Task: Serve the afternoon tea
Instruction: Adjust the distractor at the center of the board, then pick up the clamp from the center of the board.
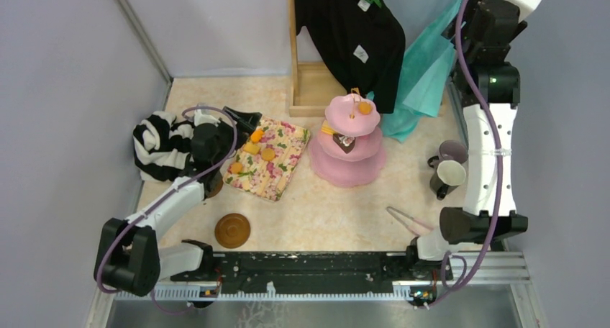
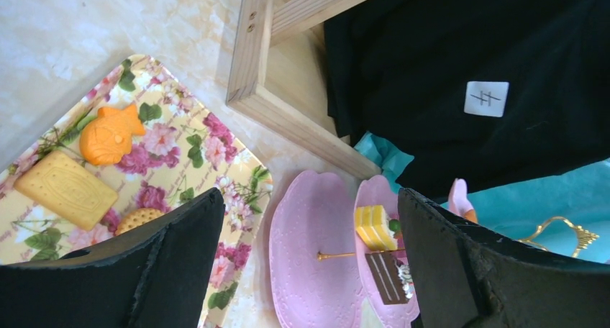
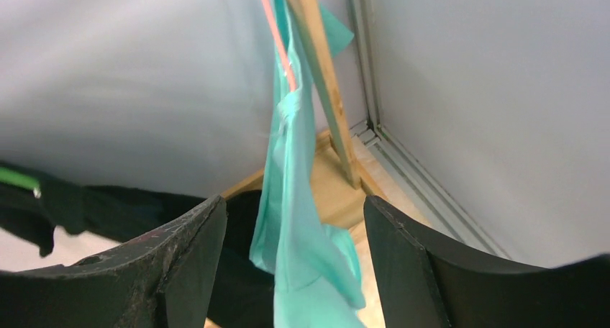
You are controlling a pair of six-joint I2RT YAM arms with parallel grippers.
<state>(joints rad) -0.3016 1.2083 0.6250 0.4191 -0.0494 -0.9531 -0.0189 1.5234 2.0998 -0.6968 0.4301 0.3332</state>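
Observation:
The pink three-tier cake stand (image 1: 349, 162) stands mid-table. Its middle tier carries a yellow cake slice (image 2: 375, 226) and a brown slice (image 2: 386, 276), and an orange pastry (image 1: 365, 107) lies on the top tier. More pastries lie on the floral cloth (image 1: 277, 173): an orange fish (image 2: 108, 134), a yellow biscuit (image 2: 66, 189) and a round cookie (image 2: 138, 218). My left gripper (image 2: 309, 198) hovers open over the cloth's far edge, holding nothing. The lilac mug (image 1: 453, 151) and cream mug (image 1: 449, 174) sit at the right. One brown saucer (image 1: 232, 230) lies near the front. My right gripper (image 3: 295, 213) is raised high, open.
A wooden rack (image 1: 309, 83) at the back holds a black garment (image 1: 352, 33) and a teal cloth (image 3: 295, 198), which hangs in front of the right jaws without touching them. The striped garment (image 1: 162, 144) lies at the left. A pale pink utensil (image 1: 408, 220) lies near the right arm's base.

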